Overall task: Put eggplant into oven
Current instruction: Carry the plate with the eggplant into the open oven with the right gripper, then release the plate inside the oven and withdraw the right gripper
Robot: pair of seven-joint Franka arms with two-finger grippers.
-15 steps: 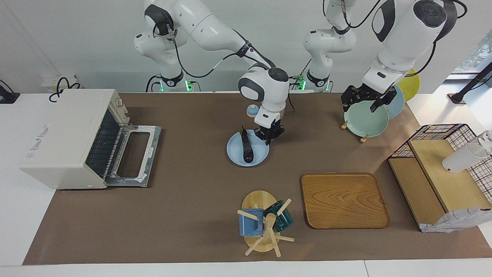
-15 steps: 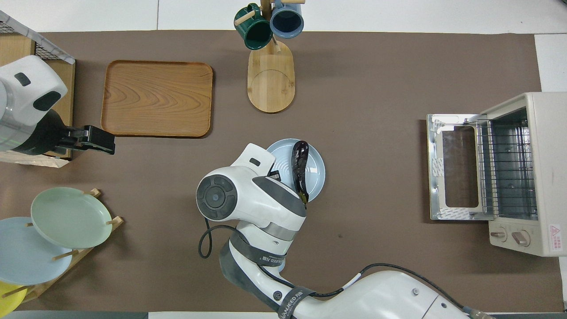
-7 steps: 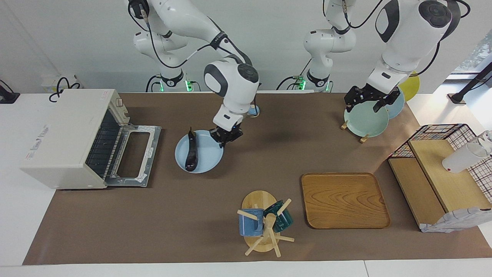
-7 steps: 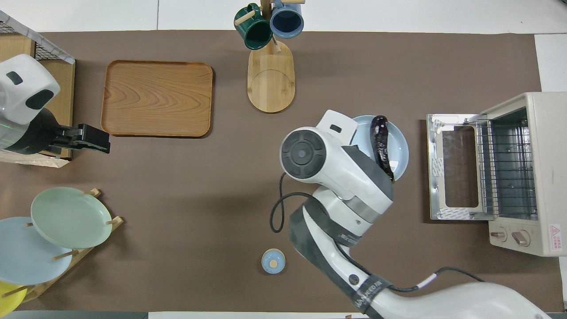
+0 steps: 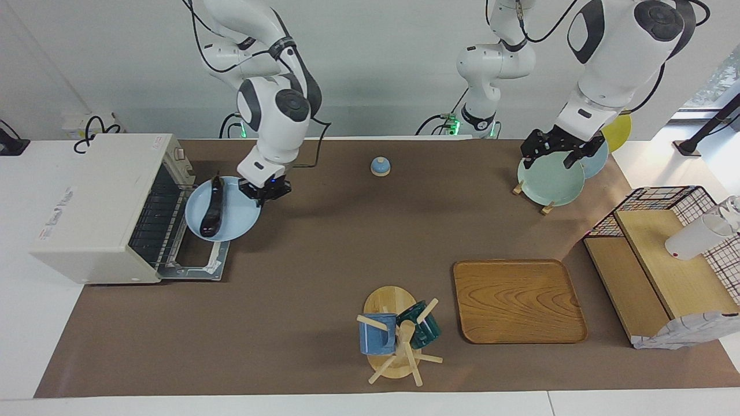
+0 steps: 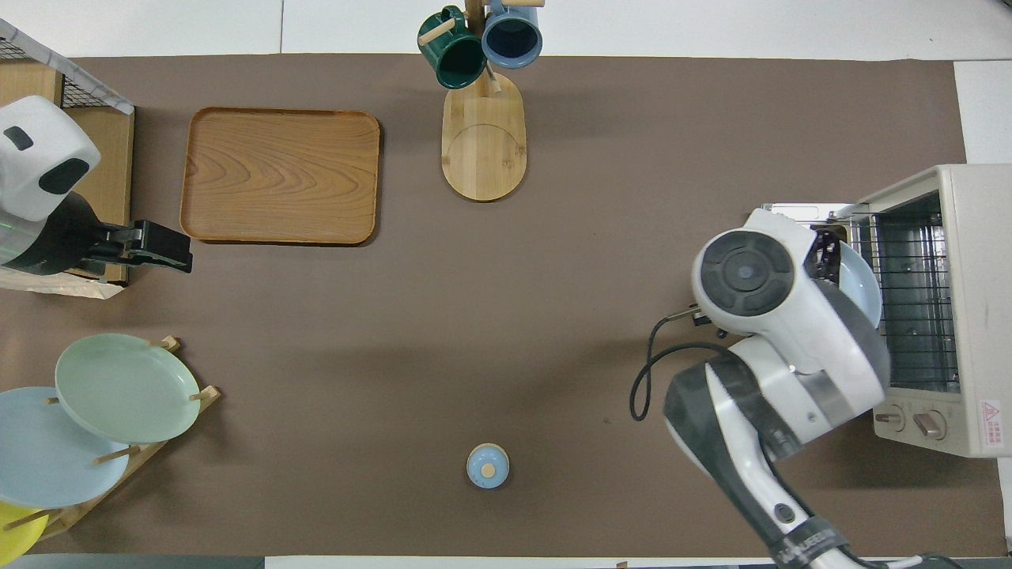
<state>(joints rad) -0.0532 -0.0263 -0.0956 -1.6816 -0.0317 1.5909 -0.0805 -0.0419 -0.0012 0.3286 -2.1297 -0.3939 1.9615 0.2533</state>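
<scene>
The dark purple eggplant (image 5: 210, 211) lies on a light blue plate (image 5: 238, 219). My right gripper (image 5: 265, 190) is shut on that plate's rim and holds it in the air over the dropped door (image 5: 196, 267) of the off-white oven (image 5: 95, 205). The oven stands open, its wire rack showing. In the overhead view the right arm's wrist covers the gripper; only part of the eggplant and an edge of the plate (image 6: 863, 288) show in front of the oven (image 6: 961, 308). My left gripper (image 5: 556, 153) is open, empty, and waits high between the plate rack and the wooden tray.
A small blue knobbed lid (image 5: 380, 166) sits near the robots. A wooden tray (image 5: 517, 300) and a mug tree (image 5: 399, 338) with two mugs stand farther out. The plate rack (image 5: 549, 184) and a wire shelf (image 5: 665, 254) are at the left arm's end.
My right gripper has carried the plate with the eggplant from mid-table toward the right arm's end, to over the oven's open door. The left gripper has barely moved.
</scene>
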